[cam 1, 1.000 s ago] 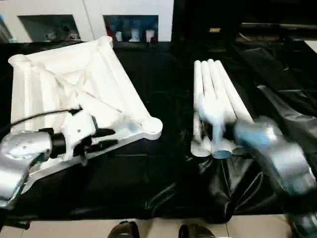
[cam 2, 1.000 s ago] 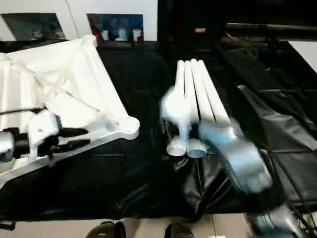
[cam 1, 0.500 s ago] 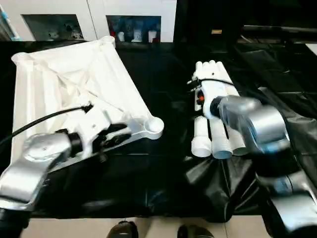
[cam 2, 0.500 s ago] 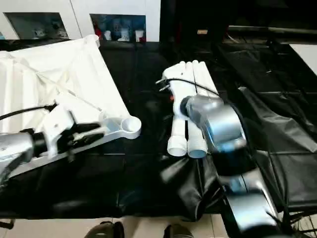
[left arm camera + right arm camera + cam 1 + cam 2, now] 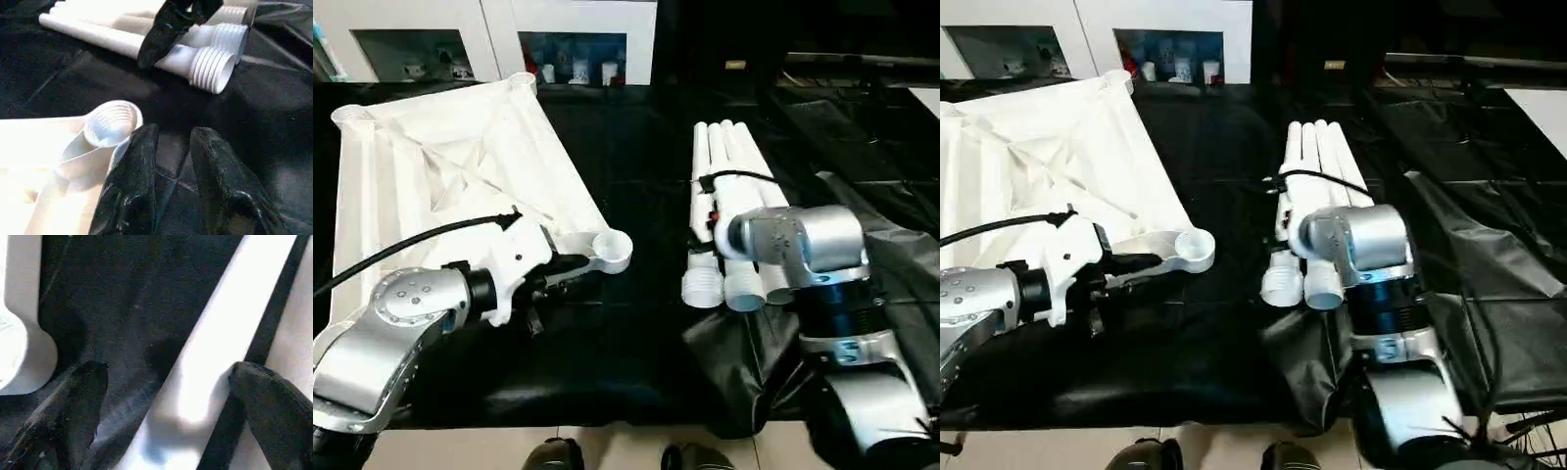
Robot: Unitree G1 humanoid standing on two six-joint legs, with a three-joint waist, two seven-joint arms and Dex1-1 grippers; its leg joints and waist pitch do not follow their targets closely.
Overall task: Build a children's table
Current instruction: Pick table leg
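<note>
The white tabletop [image 5: 450, 166] lies upside down at the left, its ribbed underside facing up. Its near round corner socket [image 5: 612, 249] points toward the legs. My left gripper [image 5: 175, 132] sits low beside that socket, open a little, with only black cloth in the gap; one finger [image 5: 129, 186] hovers above the tabletop's rim. Several white tubular legs [image 5: 734, 157] lie side by side at the right, threaded flared ends [image 5: 705, 289] toward me. My right gripper [image 5: 166, 369] hangs over them, open wide, its fingers either side of one leg [image 5: 220, 347].
Black cloth [image 5: 636, 362] covers the work table, bunched into folds at the right [image 5: 891, 206] and near the front edge. A white cabinet [image 5: 431, 39] stands behind. Two dark feet [image 5: 553, 455] show on the floor below the front edge.
My right arm has turned and come lower over the legs, with its gripper across one of them. The left gripper has moved right along the tabletop's rim toward the corner socket.
</note>
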